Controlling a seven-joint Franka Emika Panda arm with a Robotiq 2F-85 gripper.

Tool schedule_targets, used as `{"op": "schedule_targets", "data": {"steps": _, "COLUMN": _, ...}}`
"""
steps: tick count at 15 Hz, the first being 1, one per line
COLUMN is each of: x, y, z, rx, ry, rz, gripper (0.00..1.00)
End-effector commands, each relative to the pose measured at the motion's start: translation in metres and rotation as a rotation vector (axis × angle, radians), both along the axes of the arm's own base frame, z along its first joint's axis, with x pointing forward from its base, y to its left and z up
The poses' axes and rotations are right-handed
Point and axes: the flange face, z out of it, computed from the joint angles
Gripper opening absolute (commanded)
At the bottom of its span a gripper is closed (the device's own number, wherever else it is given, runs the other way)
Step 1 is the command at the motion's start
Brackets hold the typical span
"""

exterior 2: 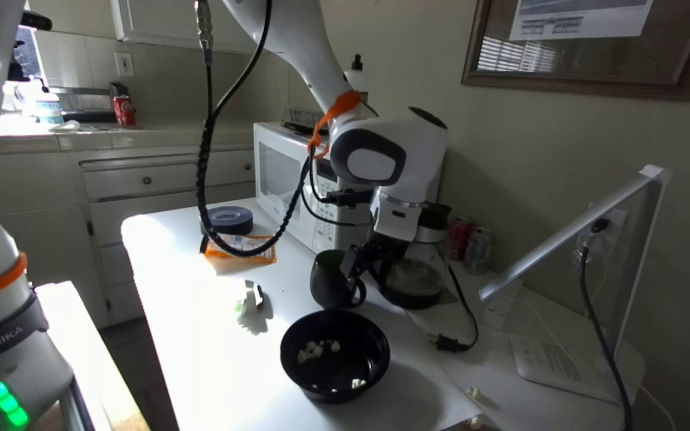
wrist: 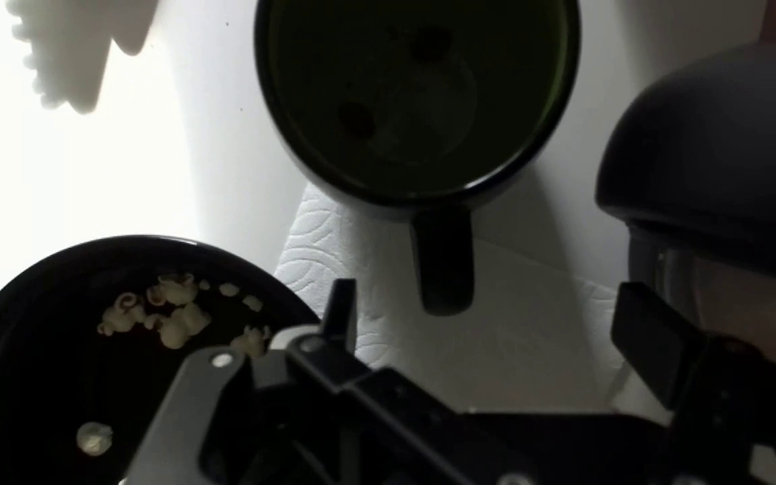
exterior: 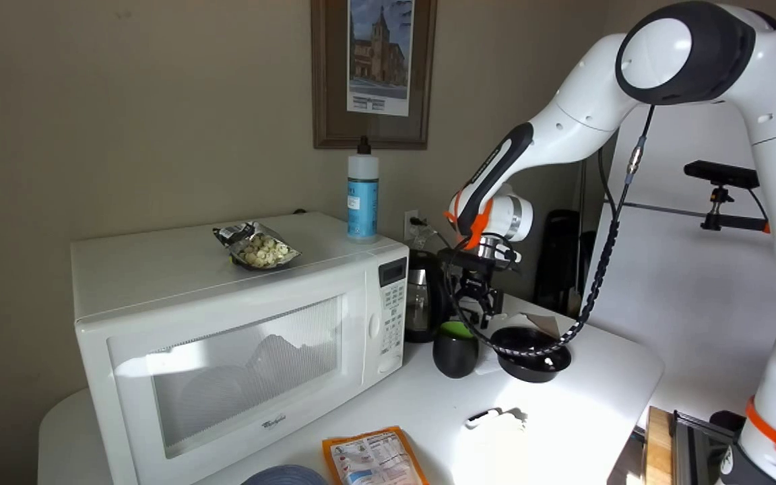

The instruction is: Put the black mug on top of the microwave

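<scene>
The black mug [exterior: 455,357] stands upright on the white table, with a green inside. It also shows in an exterior view [exterior 2: 326,284] and in the wrist view [wrist: 422,87], where its handle points toward my jaws. My gripper [wrist: 492,320] is open and empty, its fingers spread to either side of the line of the handle, apart from it. In both exterior views the gripper [exterior: 486,313] hangs beside the mug on its handle side. The white microwave [exterior: 226,377] stands at the mug's far side from the bowl; it also shows in an exterior view [exterior 2: 288,173], partly behind the arm.
A popcorn packet [exterior: 263,248] and a blue bottle [exterior: 362,202] sit on the microwave. A dark glass kettle [exterior 2: 414,281] stands close to the gripper. A black bowl [exterior 2: 336,359] with popcorn is near the mug. An orange packet [exterior: 378,458] and blue tape [exterior 2: 231,220] lie before the microwave.
</scene>
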Motion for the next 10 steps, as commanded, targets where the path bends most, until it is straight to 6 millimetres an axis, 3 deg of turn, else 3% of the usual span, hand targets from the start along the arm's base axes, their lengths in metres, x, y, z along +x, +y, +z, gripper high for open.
{"op": "schedule_targets", "data": {"steps": 1, "x": -0.006, "y": 0.017, "z": -0.008, "rx": -0.030, "ry": 0.035, "rz": 0.028, "gripper": 0.94}}
{"op": "schedule_targets", "data": {"steps": 9, "x": -0.015, "y": 0.038, "z": -0.010, "rx": -0.070, "ry": 0.028, "rz": 0.102, "gripper": 0.81}}
{"op": "schedule_targets", "data": {"steps": 10, "x": -0.016, "y": 0.041, "z": -0.009, "rx": -0.074, "ry": 0.023, "rz": 0.112, "gripper": 0.75}}
